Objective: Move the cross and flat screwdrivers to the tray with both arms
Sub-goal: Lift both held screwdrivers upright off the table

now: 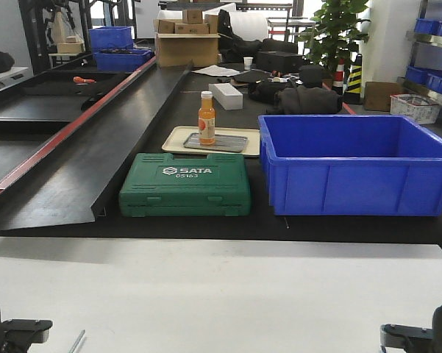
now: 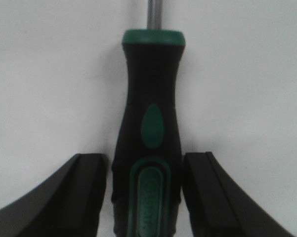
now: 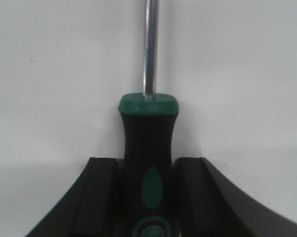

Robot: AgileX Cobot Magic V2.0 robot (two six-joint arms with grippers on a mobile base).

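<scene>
A screwdriver [image 2: 150,89] with a black and green handle lies on the white table between the fingers of my left gripper [image 2: 146,160]. A thin strip of table shows on each side of the handle, so this gripper is open. My right gripper [image 3: 147,162] is shut on a second black and green screwdriver [image 3: 148,128], both pads against its handle. Both tips are out of view, so I cannot tell cross from flat. The grey metal tray [image 1: 232,143] sits far ahead on the black belt. Both grippers sit low at the table's near edge, left [image 1: 18,327] and right [image 1: 408,337].
An orange bottle [image 1: 207,118] stands on the grey tray, which rests on a beige tray [image 1: 175,140]. A green SATA tool case [image 1: 185,184] lies in front of it. A deep blue bin [image 1: 353,165] stands at the right. A black ramp [image 1: 81,147] slopes along the left.
</scene>
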